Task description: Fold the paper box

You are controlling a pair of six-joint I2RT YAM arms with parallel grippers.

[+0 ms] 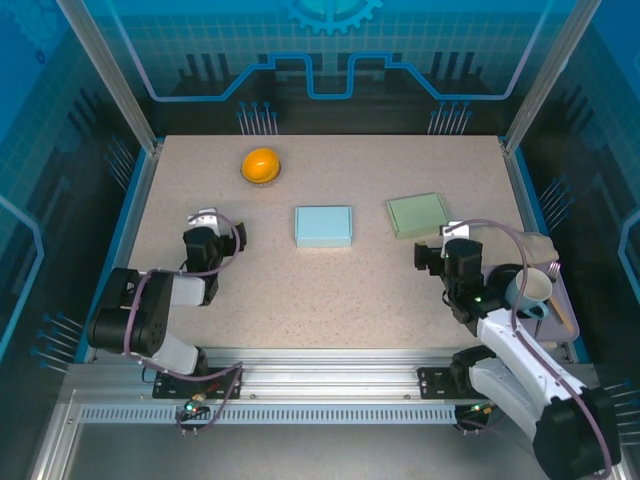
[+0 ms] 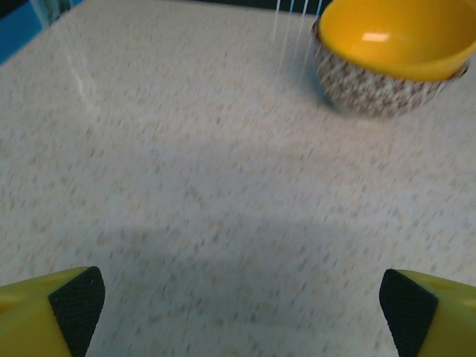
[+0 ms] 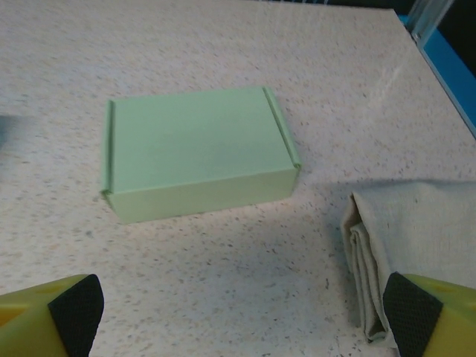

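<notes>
- Looking down from the top camera, I see the light blue box (image 1: 323,226) near the middle of the speckled table (image 1: 380,290). It lies flat between my two arms and touches nothing.
- It is closed into a low, lidded rectangle with clean edges and no flap standing up.
- I find the pale green box (image 3: 197,151) to the right of it, turned slightly and apart from the blue one.
- Its lid is down too, with a narrow fold seam along each short edge and a plain front wall facing my right wrist camera.
- My right gripper (image 3: 238,316) sits just short of the green box with its fingers spread wide and holding nothing. A folded beige cloth (image 3: 416,245) lies by its right finger.
- My left gripper (image 2: 238,309) is likewise spread and empty over bare table. It points toward a yellow bowl (image 2: 394,56) well apart from both boxes.
</notes>
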